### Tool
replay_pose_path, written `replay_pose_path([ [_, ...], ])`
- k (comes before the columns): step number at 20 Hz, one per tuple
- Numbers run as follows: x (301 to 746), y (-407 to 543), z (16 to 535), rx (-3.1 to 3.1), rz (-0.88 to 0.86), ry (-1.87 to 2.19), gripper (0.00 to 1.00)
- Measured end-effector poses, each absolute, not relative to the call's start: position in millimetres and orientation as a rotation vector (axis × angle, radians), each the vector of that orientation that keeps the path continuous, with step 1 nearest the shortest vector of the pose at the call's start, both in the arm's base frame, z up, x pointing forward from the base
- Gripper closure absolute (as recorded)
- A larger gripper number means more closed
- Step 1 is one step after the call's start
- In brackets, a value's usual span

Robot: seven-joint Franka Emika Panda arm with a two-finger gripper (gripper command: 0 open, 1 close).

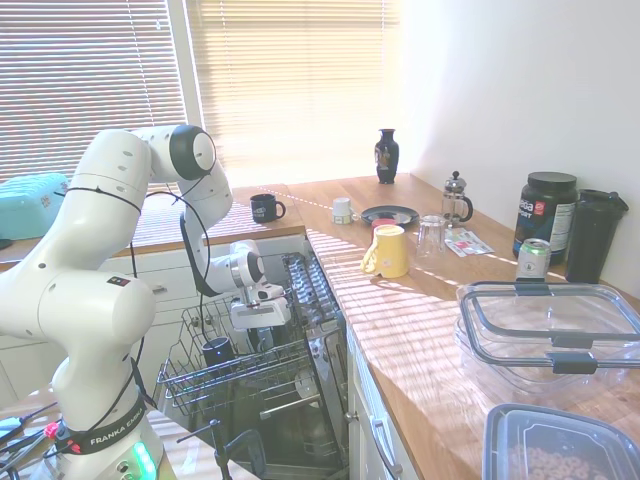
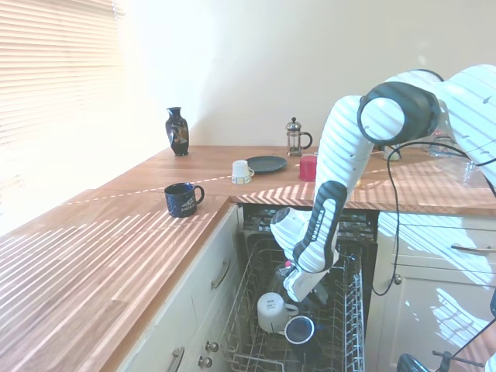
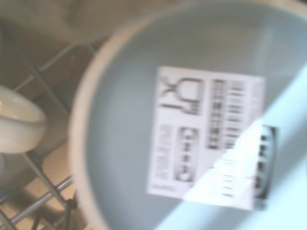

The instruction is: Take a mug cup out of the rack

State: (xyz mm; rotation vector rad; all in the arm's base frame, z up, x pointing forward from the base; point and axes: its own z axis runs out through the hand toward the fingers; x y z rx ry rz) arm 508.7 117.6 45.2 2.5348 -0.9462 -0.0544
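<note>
mug cup (image 2: 300,330), dark and glossy, sits in the rack (image 2: 350,310) of an open dishwasher, its mouth tipped toward the second exterior camera, just beside a white mug (image 2: 273,311) lying in the same wire basket. in the first exterior view the dark cup (image 1: 217,350) stands among the prongs at the near end of the rack (image 1: 240,375), below and a little to the picture's left of the gripper (image 1: 259,322).

the white arm reaches down into the basket, and the gripper (image 2: 304,298) hangs close above the white mug and near the dark one, touching neither as far as either outside view shows. whether its fingers stand wide or narrow cannot be told; the arm's own body hides them from both sides.

up close, the wrist camera is filled by the blurred pale underside of a white mug (image 3: 192,124) bearing a printed label (image 3: 211,139), with grey rack wires (image 3: 43,191) beside it.

on the wooden counter (image 1: 400,330) above stand a yellow mug (image 1: 388,250), a dark mug with white print (image 2: 182,199), a dark vase (image 2: 177,131), a french press (image 2: 294,138) and a dark plate (image 2: 267,163).
</note>
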Motion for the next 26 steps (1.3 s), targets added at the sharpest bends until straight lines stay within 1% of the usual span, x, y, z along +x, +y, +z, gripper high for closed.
replay_pose_path([
  [7, 528.3, 142.0, 49.6, 2.490, -0.080, -0.912, 1.00],
  [15, 537.6, 130.1, 41.2, 2.476, -0.091, -0.963, 1.00],
  [26, 532.8, 128.3, 44.7, 2.474, -0.067, -0.944, 1.00],
])
